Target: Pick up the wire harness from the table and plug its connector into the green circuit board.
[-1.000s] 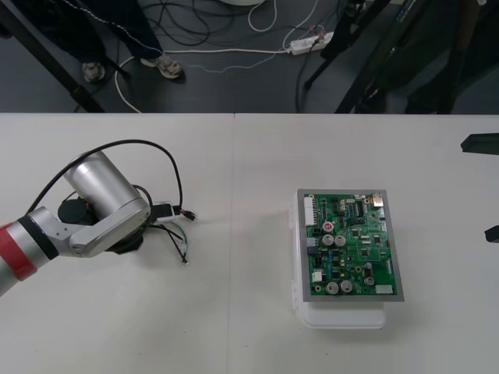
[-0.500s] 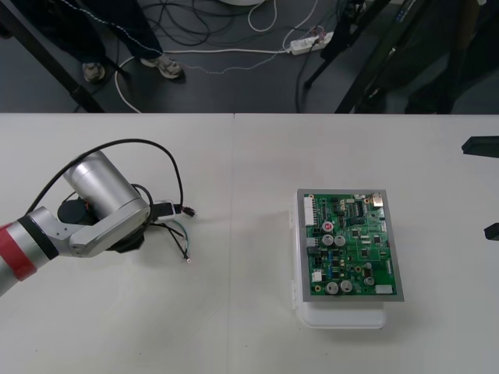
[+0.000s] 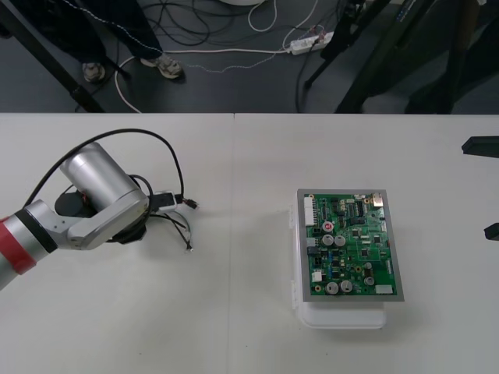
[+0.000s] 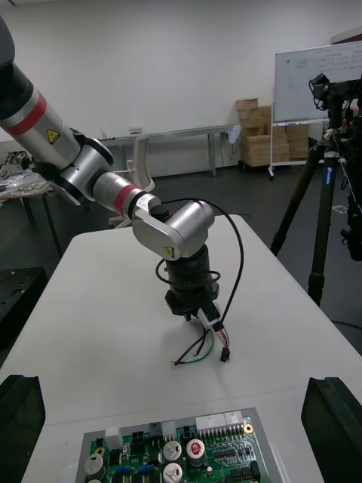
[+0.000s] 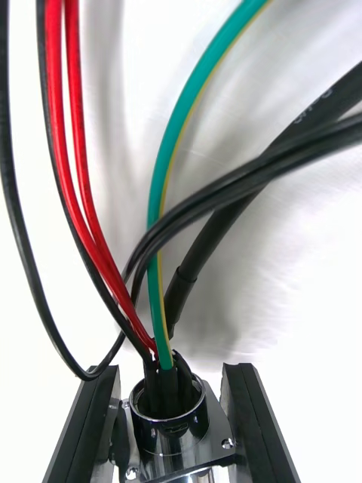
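The left tool (image 5: 170,434) is pinching the wire harness (image 3: 179,226) by its round metal socket (image 5: 172,423). In the left wrist view the two black fingers (image 5: 84,426) stand close on either side of the flanged socket, and the red, green and black wires (image 5: 162,226) rise out of it and fan away over the pale surface. In the front view this arm comes in from the left over the left part of the worktop (image 3: 249,156). Its silver wrist covers the tool, and the harness wires trail out from beneath it toward the middle of the worktop. The small black plug (image 3: 189,204) is at the end of one strand, well apart from the green circuit board (image 3: 351,243). In the right wrist view the left tool (image 4: 197,308) points down at the worktop, with the wires spilling from under it toward the board. The plug (image 4: 224,356) and the loose green and black ends lie low by the surface, but whether they rest on it cannot be told. The board sits on its white base (image 3: 343,315) on the right half of the worktop, with nothing plugged into it from the harness. The right tool (image 3: 485,188) waits at the right edge of the worktop, beside the board. It is spread wide, with its dark fingers (image 4: 332,423) far apart near the two lower corners of its own view and the far edge of the board (image 4: 188,456) between them.
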Robot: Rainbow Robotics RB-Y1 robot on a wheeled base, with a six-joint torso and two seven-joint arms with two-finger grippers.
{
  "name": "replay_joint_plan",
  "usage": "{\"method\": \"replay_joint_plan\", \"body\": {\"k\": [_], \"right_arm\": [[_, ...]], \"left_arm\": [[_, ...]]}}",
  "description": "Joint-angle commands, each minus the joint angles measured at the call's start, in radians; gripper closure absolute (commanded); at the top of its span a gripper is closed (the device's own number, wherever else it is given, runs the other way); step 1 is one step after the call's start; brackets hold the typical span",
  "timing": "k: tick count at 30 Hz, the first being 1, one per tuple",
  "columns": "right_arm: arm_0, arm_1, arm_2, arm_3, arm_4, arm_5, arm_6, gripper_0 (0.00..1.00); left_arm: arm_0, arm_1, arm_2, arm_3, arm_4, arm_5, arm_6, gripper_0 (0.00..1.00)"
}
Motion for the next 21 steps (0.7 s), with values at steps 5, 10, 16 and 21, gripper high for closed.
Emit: {"method": "replay_joint_plan", "body": {"k": [5, 10, 16, 21], "right_arm": [[0.013, 0.009, 0.009, -0.003, -0.008, -0.003, 0.033, 0.00], [0.013, 0.009, 0.009, -0.003, -0.008, -0.003, 0.033, 0.00], [0.013, 0.009, 0.009, -0.003, -0.008, -0.003, 0.033, 0.00], [0.013, 0.009, 0.009, -0.003, -0.008, -0.003, 0.033, 0.00]], "left_arm": [[-0.037, 0.031, 0.152, -0.166, 0.107, 0.043, 0.003, 1.00], [-0.031, 0.057, 0.210, -0.272, 0.179, 0.043, 0.007, 1.00], [0.016, 0.063, 0.357, -0.385, 0.269, 0.043, -0.007, 1.00], [0.075, 0.060, 0.469, -0.500, 0.286, 0.043, -0.024, 1.00]]}}
